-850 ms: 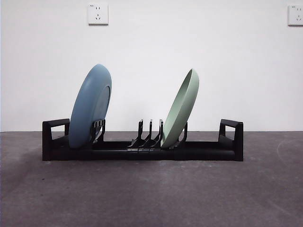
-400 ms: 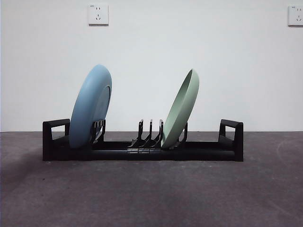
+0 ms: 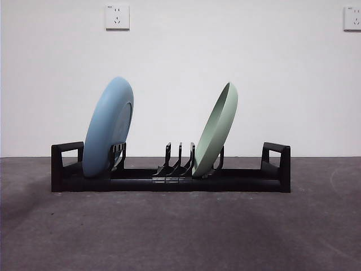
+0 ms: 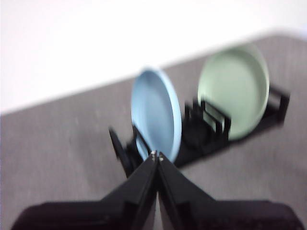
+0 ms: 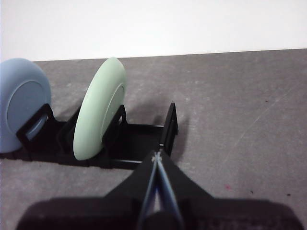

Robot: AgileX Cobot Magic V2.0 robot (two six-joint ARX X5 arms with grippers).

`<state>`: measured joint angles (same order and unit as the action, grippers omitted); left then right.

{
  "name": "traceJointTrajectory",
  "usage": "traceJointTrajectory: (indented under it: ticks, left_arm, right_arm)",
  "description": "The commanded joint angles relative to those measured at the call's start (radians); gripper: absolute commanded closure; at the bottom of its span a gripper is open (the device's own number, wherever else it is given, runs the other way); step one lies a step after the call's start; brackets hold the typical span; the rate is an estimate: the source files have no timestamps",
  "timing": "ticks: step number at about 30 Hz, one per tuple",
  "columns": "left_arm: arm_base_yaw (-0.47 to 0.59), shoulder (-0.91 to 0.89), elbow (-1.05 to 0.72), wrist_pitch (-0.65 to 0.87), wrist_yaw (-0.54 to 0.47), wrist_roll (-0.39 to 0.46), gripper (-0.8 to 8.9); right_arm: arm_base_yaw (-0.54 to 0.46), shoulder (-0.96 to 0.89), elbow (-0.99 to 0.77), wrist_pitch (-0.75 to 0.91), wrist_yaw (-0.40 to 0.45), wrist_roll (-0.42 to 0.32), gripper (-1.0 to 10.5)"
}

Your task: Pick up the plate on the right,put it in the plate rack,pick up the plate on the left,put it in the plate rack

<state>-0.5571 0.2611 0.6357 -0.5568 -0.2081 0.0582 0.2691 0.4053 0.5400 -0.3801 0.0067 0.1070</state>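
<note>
Both grippers, left gripper (image 4: 157, 155) and right gripper (image 5: 156, 157), are closed and empty, while blue plate (image 3: 108, 129) and green plate (image 3: 216, 131) stand tilted in the plate rack (image 3: 169, 172)

blue plate (image 3: 107, 129), green plate (image 3: 215, 131), leaning in black rack (image 3: 242, 180)

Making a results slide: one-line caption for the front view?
Blue plate and green plate stand tilted in the black plate rack.

The front camera sits low, level with the table (image 3: 180, 231), facing the wall. Both wrist cameras look down from above and farther off, one from each end. All three share the plate rack (image 3: 169, 175).
</note>
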Motion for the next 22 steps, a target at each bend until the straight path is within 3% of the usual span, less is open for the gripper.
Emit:
traceJointTrajectory:
  ticks: [1,3,20,22]
  left_arm:
    - [0.003,-0.01,0.001,-0.002,-0.002,-0.02,8.17]
    - [0.003,-0.008,0.001,-0.015,-0.002,-0.02,8.17]
    - [0.003,-0.002,0.001,-0.123,-0.001,-0.02,8.17]
    - [0.003,-0.002,0.001,-0.132,-0.004,0.023,8.17]
  right_arm:
    - [0.002,0.01,-0.006,0.006,0.001,0.034,9.5]
    - [0.002,0.021,-0.006,0.006,-0.005,0.061,9.5]
    - [0.001,0.024,-0.006,0.004,0.0,0.06,9.5]
    - [0.001,0.024,-0.006,0.005,0.0,0.06,9.5]
